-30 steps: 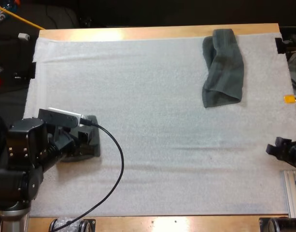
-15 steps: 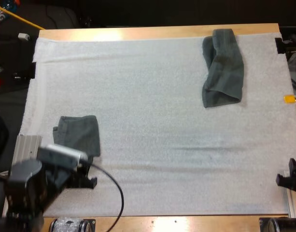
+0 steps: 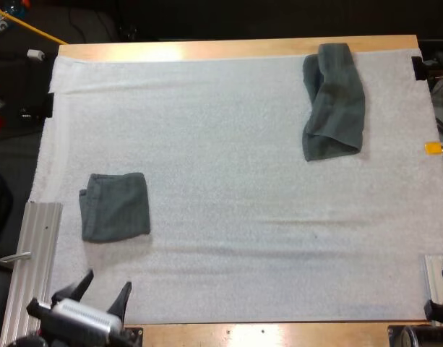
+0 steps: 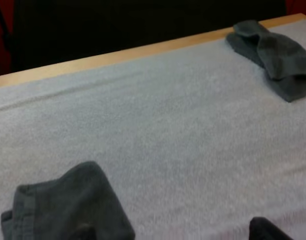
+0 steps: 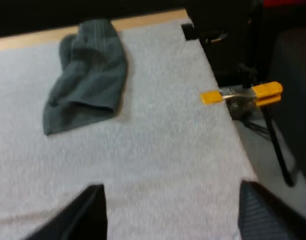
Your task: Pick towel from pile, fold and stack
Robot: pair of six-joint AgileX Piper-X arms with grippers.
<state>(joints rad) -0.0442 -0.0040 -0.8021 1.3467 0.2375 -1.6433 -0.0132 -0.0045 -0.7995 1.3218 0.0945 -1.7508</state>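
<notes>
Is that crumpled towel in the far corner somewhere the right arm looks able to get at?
Probably yes. The right gripper is open, and only bare mat lies between it and the crumpled towel, with nothing in the way. Whether the arm stretches that far, I cannot tell.

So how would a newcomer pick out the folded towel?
Start at the white mat. On its near left part lies the folded towel. It is a compact flat square, unlike the long crumpled towel at the far right.
</notes>
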